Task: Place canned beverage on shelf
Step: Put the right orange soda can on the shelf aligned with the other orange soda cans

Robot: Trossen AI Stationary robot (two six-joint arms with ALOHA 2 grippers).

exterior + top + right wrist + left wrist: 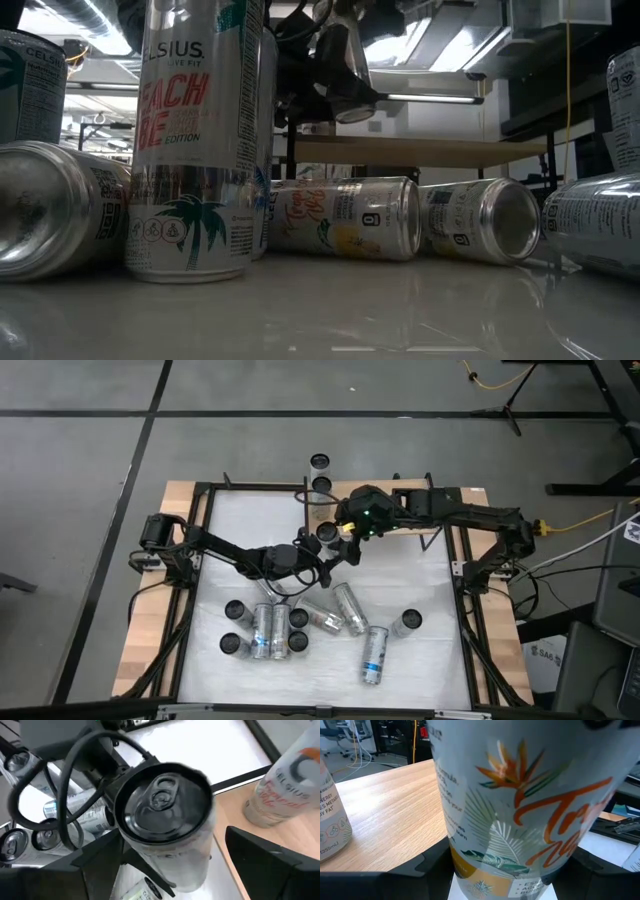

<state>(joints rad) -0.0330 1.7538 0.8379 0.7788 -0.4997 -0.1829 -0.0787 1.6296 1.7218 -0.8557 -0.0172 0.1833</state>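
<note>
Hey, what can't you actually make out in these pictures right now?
High view: the right gripper hides whether the held can touches the shelf.
Left wrist view: the held can blocks most of the shelf.
Low view: the front upright can hides what stands behind it.

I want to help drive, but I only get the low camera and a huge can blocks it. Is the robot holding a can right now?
Observer: Yes. The left end effector is shut on the held can, which is upright.
Operator: What's the other arm doing?
Observer: The right end effector is open above that can's top, with one finger on each side of it.
Operator: Is anything on the shelf?
Observer: The shelf has two shelf cans standing on its wood, right behind the held can.
</note>
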